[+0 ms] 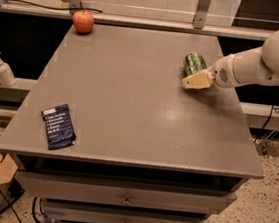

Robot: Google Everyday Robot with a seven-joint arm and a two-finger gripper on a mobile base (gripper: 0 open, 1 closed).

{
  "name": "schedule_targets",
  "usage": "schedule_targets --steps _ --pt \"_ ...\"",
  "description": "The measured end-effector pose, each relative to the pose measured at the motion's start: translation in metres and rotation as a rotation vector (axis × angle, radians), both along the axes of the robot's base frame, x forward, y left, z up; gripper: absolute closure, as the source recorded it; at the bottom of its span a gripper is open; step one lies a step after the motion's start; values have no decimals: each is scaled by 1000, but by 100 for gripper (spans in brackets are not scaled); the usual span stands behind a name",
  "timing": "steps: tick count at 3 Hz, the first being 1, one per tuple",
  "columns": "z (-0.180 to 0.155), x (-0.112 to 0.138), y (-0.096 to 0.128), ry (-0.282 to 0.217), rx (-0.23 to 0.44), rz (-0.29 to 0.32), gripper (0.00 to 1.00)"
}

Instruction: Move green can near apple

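The green can lies on its side on the grey table, near the right edge towards the back. My gripper comes in from the right on a white arm and sits right against the can's near side. The red-orange apple stands at the table's far left corner, well away from the can.
A flat dark blue snack packet lies near the table's front left edge. A soap dispenser bottle stands on a ledge to the left of the table. A metal rail and posts run behind the table. Drawers sit below the front edge.
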State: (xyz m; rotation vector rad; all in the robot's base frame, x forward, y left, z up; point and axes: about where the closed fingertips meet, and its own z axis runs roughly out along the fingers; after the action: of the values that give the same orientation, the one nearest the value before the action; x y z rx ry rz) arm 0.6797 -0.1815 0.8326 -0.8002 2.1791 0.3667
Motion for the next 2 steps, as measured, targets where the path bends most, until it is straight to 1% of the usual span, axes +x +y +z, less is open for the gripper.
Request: schedule_targets --steps 1,2 --pt "2 3 3 5 -18 0 65" --pt "28 4 13 -45 -58 43 88"
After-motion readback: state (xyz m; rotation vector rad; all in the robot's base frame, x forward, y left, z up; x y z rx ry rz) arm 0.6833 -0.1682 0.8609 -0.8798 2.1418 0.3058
